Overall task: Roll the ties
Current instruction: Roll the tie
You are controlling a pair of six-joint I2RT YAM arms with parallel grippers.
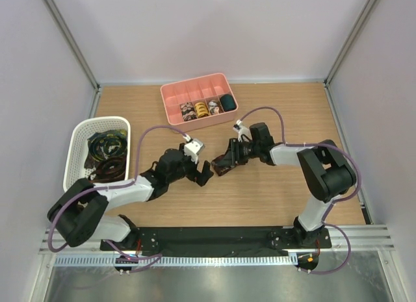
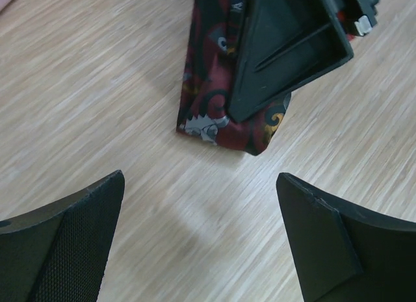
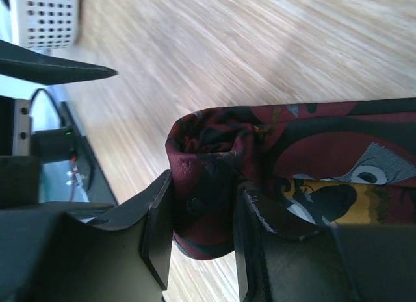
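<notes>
Two robot arms reach in over a light wood table (image 1: 279, 113), seen from above. Near the ctr of the table the right claw (image 1: 224, 164) is partly closed on a tie (image 3: 214, 146): dark red fabric w/ black, grey and yellow print. In the right wrist view, the wound-up end of the tie sits pinched btwn the two black jaws, and the rest of the fabric runs off flat to one side. The tie is low over the wood; can't tell if it touches.

The left claw (image 1: 197, 172) is just beside it, on the left, jaws spread wide, holding nothing. In its own wrist view the tie's lower edge shows ahead, beyond its two fingertips and not touching them.

Far side of the table: a pink tray (image 1: 179, 94) w/ compartments. Four rolled ties (image 1: 201, 108) sit in its near row, one per compartment, incl. a yellowish one and a very dark one at the right end.

Left edge: a white basket (image 1: 78, 146) w/ holes in its walls, holding a tangle of loose ties (image 1: 107, 152), dark w/ red and green-yellow bits. Basket and tray are well apart from both claws.
</notes>
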